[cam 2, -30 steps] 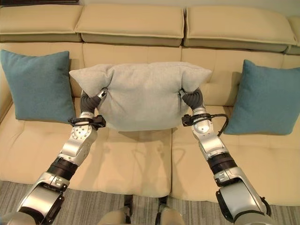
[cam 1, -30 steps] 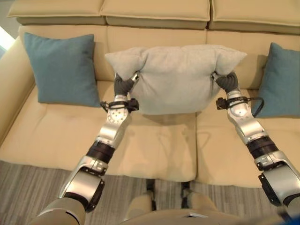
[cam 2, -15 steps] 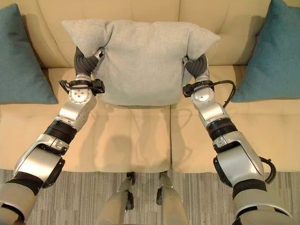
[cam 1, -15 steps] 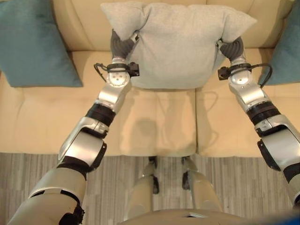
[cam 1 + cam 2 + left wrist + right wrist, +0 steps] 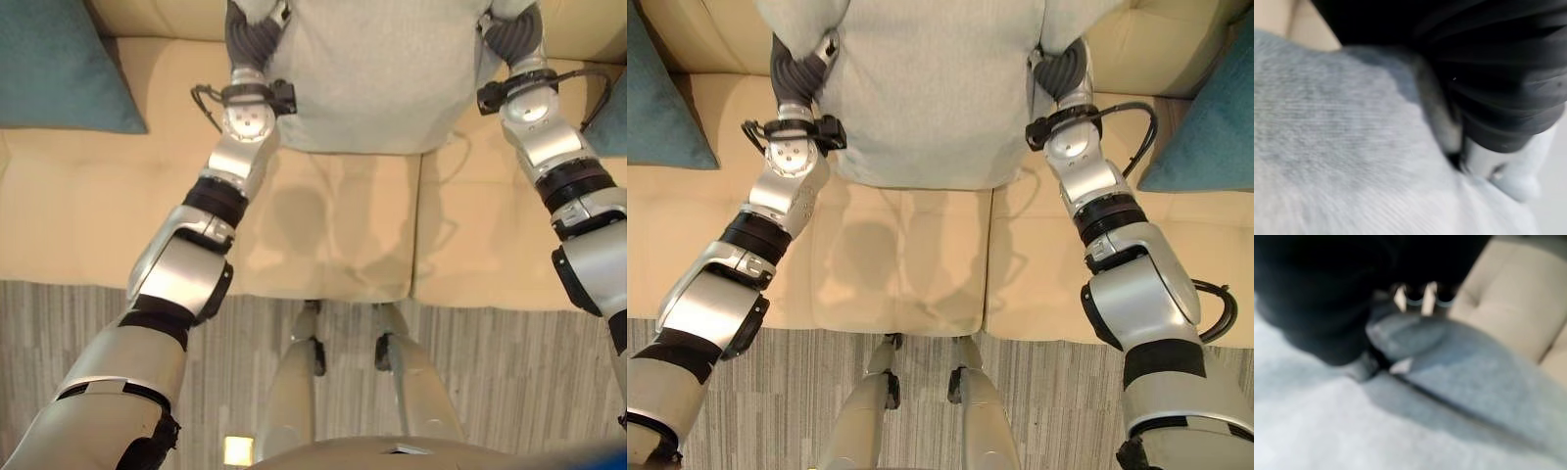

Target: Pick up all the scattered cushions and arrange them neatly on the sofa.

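A light grey cushion [image 5: 372, 69] hangs upright over the beige sofa seat [image 5: 333, 225], close to the backrest, held between both hands. My left hand [image 5: 253, 39] grips its left upper corner, and in the left wrist view the hand [image 5: 1498, 73] presses into the grey fabric [image 5: 1327, 147]. My right hand [image 5: 1063, 69] grips the right upper corner. In the right wrist view its fingers [image 5: 1420, 298] curl over a fold of the cushion [image 5: 1474, 382]. A teal cushion [image 5: 656, 98] leans at the sofa's left and another teal cushion [image 5: 1210, 127] at its right.
The sofa's front edge [image 5: 323, 294] meets a grey striped carpet [image 5: 490, 392]. The backrest [image 5: 1146, 49] rises just behind the held cushion. Bare seat lies between the grey cushion and each teal one.
The view has tipped down and closer to the sofa. Both arms reach further forward, with the grey cushion still held between them and nearer the backrest.
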Motion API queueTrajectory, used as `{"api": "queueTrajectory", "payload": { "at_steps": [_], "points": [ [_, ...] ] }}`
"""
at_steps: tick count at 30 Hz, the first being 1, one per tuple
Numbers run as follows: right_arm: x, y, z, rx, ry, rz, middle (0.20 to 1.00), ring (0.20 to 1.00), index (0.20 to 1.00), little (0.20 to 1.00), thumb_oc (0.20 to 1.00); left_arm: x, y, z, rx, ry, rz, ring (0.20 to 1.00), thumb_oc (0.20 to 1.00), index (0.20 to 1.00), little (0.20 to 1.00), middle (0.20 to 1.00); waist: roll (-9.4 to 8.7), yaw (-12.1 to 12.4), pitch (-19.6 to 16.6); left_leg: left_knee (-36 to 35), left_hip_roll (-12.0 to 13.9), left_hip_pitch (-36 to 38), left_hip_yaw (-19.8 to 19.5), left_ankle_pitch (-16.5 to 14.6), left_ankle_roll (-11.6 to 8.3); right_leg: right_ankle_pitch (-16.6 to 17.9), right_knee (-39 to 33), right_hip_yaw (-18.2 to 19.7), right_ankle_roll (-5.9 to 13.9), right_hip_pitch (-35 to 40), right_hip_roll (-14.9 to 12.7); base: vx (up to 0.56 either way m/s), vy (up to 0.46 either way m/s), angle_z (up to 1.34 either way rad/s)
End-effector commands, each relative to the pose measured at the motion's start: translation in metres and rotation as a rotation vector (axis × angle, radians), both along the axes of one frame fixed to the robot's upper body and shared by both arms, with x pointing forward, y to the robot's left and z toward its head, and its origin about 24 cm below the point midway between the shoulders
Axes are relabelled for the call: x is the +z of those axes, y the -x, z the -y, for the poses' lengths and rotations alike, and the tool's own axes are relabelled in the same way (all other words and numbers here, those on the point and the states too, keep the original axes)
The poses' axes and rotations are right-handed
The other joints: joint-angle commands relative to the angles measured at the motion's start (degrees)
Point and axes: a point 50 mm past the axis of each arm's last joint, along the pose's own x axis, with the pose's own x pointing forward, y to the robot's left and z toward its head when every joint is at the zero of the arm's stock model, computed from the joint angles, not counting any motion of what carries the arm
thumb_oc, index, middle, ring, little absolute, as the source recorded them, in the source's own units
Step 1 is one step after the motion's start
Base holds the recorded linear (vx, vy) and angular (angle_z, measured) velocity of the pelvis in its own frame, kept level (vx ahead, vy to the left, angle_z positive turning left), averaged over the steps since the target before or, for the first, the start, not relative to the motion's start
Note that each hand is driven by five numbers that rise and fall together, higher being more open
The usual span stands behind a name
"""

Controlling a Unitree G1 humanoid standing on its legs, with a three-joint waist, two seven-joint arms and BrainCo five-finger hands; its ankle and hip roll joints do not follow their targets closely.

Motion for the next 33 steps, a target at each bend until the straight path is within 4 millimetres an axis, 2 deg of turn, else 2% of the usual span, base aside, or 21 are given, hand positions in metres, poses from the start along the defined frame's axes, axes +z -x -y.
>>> {"api": "queueTrajectory", "payload": {
  "at_steps": [1, 3, 8, 11, 12, 13, 15, 16, 17, 19, 21, 22, 24, 25, 26, 28, 30, 31, 32, 33],
  "points": [
    [0.031, 0.002, -0.031, 0.103, 0.039, 0.073, 1.0, 1.0, 1.0, 1.0, 1.0, 0.04, 0.007, 0.015, -0.056, -0.013, 0.106, 1.0, 1.0, 1.0, 1.0, 1.0, -2.22, 1.6, 1.9, -1.1, -0.8, 1.6, -0.4, 0.1, -3.46, 1.1, 0.2, 3.1, 8.39, -1.3, -1.8, 0.0, 0.0, 0.0],
    [0.042, 0.003, -0.029, 0.092, 0.028, 0.095, 1.0, 1.0, 1.0, 1.0, 1.0, 0.055, 0.008, 0.008, -0.034, -0.005, 0.134, 1.0, 1.0, 1.0, 1.0, 1.0, -2.12, 1.6, 2.0, -1.1, -0.8, 1.0, -0.7, 0.4, -3.62, 1.3, 0.2, 3.1, 8.47, -1.7, -1.7, 0.0, 0.0, 0.0],
    [0.047, 0.004, -0.016, 0.061, -0.05, 0.106, 1.0, 1.0, 1.0, 1.0, 1.0, 0.064, 0.008, -0.011, 0.009, 0.018, 0.132, 1.0, 1.0, 1.0, 1.0, 1.0, -1.87, 1.3, 1.5, -1.1, -0.9, 0.7, -1.1, 0.3, -3.75, 1.3, 0.2, 3.1, 8.58, -2.0, -1.6, 0.0, 0.0, 0.0],
    [0.05, 0.008, 0.0, 0.049, -0.113, 0.121, 1.0, 1.0, 1.0, 1.0, 1.0, 0.068, 0.01, -0.033, 0.048, 0.02, 0.13, 1.0, 1.0, 1.0, 1.0, 1.0, -1.65, 1.3, 1.2, -1.1, -0.9, 1.5, -1.0, 0.1, -3.83, 1.2, 0.2, 3.0, 8.5, -1.3, -1.7, 0.0, 0.0, 0.0],
    [0.049, 0.01, 0.009, 0.054, -0.166, 0.134, 1.0, 1.0, 1.0, 1.0, 1.0, 0.066, 0.012, -0.048, 0.07, 0.03, 0.129, 1.0, 1.0, 1.0, 1.0, 1.0, -1.51, 1.2, 0.8, -1.1, -1.0, 2.3, -0.9, -0.2, -3.83, 1.0, 0.2, 3.0, 8.49, -0.6, -1.7, 0.0, 0.0, 0.0],
    [0.048, 0.01, 0.009, 0.054, -0.167, 0.134, 1.0, 1.0, 1.0, 1.0, 1.0, 0.066, 0.012, -0.048, 0.07, 0.03, 0.129, 1.0, 1.0, 1.0, 1.0, 1.0, -1.55, 1.2, 0.7, -1.1, -1.0, 2.3, -0.9, -0.2, -3.82, 1.0, 0.2, 3.0, 8.5, -0.6, -1.8, 0.0, 0.0, 0.0],
    [0.046, 0.015, 0.021, 0.058, -0.184, 0.151, 1.0, 1.0, 1.0, 1.0, 1.0, 0.06, 0.016, -0.069, 0.098, 0.031, 0.132, 1.0, 1.0, 1.0, 1.0, 1.0, -1.53, 1.0, 0.3, -1.1, -1.1, 3.9, -0.4, -0.4, -3.8, 1.0, 0.2, 2.9, 8.5, 0.8, -2.0, 0.0, 0.0, 0.0],
    [0.046, 0.015, 0.021, 0.058, -0.184, 0.151, 1.0, 1.0, 1.0, 1.0, 1.0, 0.06, 0.016, -0.069, 0.098, 0.031, 0.132, 1.0, 1.0, 1.0, 1.0, 1.0, -1.54, 1.0, 0.2, -1.1, -1.2, 3.9, -0.4, -0.4, -3.79, 1.0, 0.2, 2.9, 8.51, 0.8, -2.0, 0.02, 0.037, 0.01],
    [0.045, 0.021, 0.03, 0.071, -0.188, 0.176, 1.0, 1.0, 1.0, 1.0, 1.0, 0.058, 0.023, -0.08, 0.089, 0.04, 0.163, 1.0, 1.0, 1.0, 1.0, 1.0, -1.5, 1.1, 0.1, -1.1, -1.1, 5.3, -0.2, -1.1, -3.83, 0.6, 0.2, 3.0, 8.47, 2.1, -2.0, 0.0, 0.0, 0.0],
    [0.038, 0.033, 0.041, 0.103, -0.167, 0.215, 1.0, 1.0, 1.0, 1.0, 1.0, 0.051, 0.04, -0.084, 0.026, 0.035, 0.244, 1.0, 1.0, 1.0, 1.0, 1.0, -1.4, 1.0, -0.2, -1.1, -1.3, 7.5, 0.2, -1.8, -3.68, 0.3, 0.2, 2.8, 8.39, 4.2, -2.2, 0.01, 0.017, 0.01],
    [0.025, 0.042, 0.045, 0.129, -0.148, 0.226, 1.0, 1.0, 1.0, 1.0, 1.0, 0.034, 0.049, -0.084, -0.015, 0.019, 0.255, 1.0, 1.0, 1.0, 1.0, 1.0, -1.47, 0.8, -0.4, -1.1, -1.5, 9.0, 0.4, -1.9, -3.6, 0.1, 0.2, 2.6, 8.14, 5.7, -2.3, 0.0, 0.0, 0.0],
    [0.025, 0.042, 0.045, 0.129, -0.148, 0.225, 1.0, 1.0, 1.0, 1.0, 1.0, 0.034, 0.049, -0.084, -0.015, 0.019, 0.255, 1.0, 1.0, 1.0, 1.0, 1.0, -1.49, 0.8, -0.5, -1.1, -1.6, 8.9, 0.4, -1.8, -3.59, 0.1, 0.2, 2.6, 8.14, 5.7, -2.3, 0.0, 0.0, 0.0],
    [0.002, 0.055, 0.05, 0.154, -0.127, 0.22, 1.0, 1.0, 1.0, 1.0, 1.0, 0.007, 0.062, -0.084, -0.085, 0.062, 0.256, 1.0, 1.0, 1.0, 1.0, 1.0, -1.62, 0.6, -0.8, -1.1, -1.5, 11.5, 0.6, -3.1, -3.42, -0.7, 0.2, 2.6, 7.86, 8.1, -2.2, 0.04, 0.007, 0.04],
    [0.0, 0.055, 0.051, 0.152, -0.127, 0.217, 1.0, 1.0, 1.0, 1.0, 1.0, 0.005, 0.062, -0.084, -0.085, 0.061, 0.253, 1.0, 1.0, 1.0, 1.0, 1.0, -1.7, 0.6, -0.9, -1.1, -1.6, 11.4, 0.6, -2.8, -3.39, -0.5, 0.2, 2.6, 7.85, 8.0, -2.2, 0.06, 0.013, 0.1],
    [-0.025, 0.064, 0.056, 0.164, -0.159, 0.202, 1.0, 1.0, 1.0, 1.0, 1.0, -0.017, 0.073, -0.083, -0.107, 0.107, 0.255, 1.0, 1.0, 1.0, 1.0, 1.0, -1.95, 0.5, -1.3, -1.1, -1.8, 13.5, 0.9, -3.5, -3.16, -1.1, 0.2, 2.5, 7.68, 10.0, -2.3, 0.05, 0.011, 0.07],
    [-0.062, 0.075, 0.062, 0.16, -0.171, 0.134, 1.0, 1.0, 1.0, 1.0, 1.0, -0.045, 0.089, -0.087, -0.103, 0.067, 0.211, 1.0, 1.0, 1.0, 1.0, 1.0, -2.26, 0.7, -2.1, -1.1, -1.8, 16.7, 1.1, -4.6, -2.9, -1.8, 0.2, 2.4, 7.76, 13.1, -2.4, 0.09, 0.01, 0.03],
    [-0.091, 0.085, 0.062, 0.18, -0.159, 0.054, 1.0, 1.0, 1.0, 1.0, 1.0, -0.079, 0.095, -0.088, -0.115, 0.092, 0.116, 1.0, 1.0, 1.0, 1.0, 1.0, -2.45, 0.6, -2.4, -1.1, -1.7, 19.2, 1.4, -5.2, -2.66, -2.6, 0.2, 2.2, 7.7, 15.5, -2.5, 0.07, 0.015, 0.02],
    [-0.106, 0.089, 0.064, 0.173, -0.18, 0.02, 1.0, 1.0, 1.0, 1.0, 1.0, -0.089, 0.102, -0.091, -0.109, 0.08, 0.098, 1.0, 1.0, 1.0, 1.0, 1.0, -2.41, 0.8, -2.6, -1.1, -1.8, 20.4, 1.6, -5.5, -2.61, -2.9, 0.2, 2.1, 7.74, 16.8, -2.5, 0.07, 0.015, -0.07],
    [-0.135, 0.102, 0.063, 0.182, -0.144, -0.08, 1.0, 1.0, 1.0, 1.0, 1.0, -0.125, 0.111, -0.094, -0.104, 0.074, -0.027, 1.0, 1.0, 1.0, 1.0, 1.0, -2.49, 0.8, -3.0, -1.1, -1.8, 22.9, 1.7, -5.8, -2.48, -3.5, 0.2, 2.0, 7.81, 18.9, -2.5, 0.06, 0.021, -0.11],
    [-0.155, 0.106, 0.061, 0.188, -0.19, -0.133, 1.0, 1.0, 1.0, 1.0, 1.0, -0.139, 0.115, -0.092, -0.107, 0.067, -0.074, 1.0, 1.0, 1.0, 1.0, 1.0, -2.38, 0.8, -3.2, -1.1, -1.9, 23.6, 1.9, -5.8, -2.42, -3.7, 0.2, 1.8, 7.82, 19.8, -2.6, 0.05, 0.006, -0.17]
  ]
}}
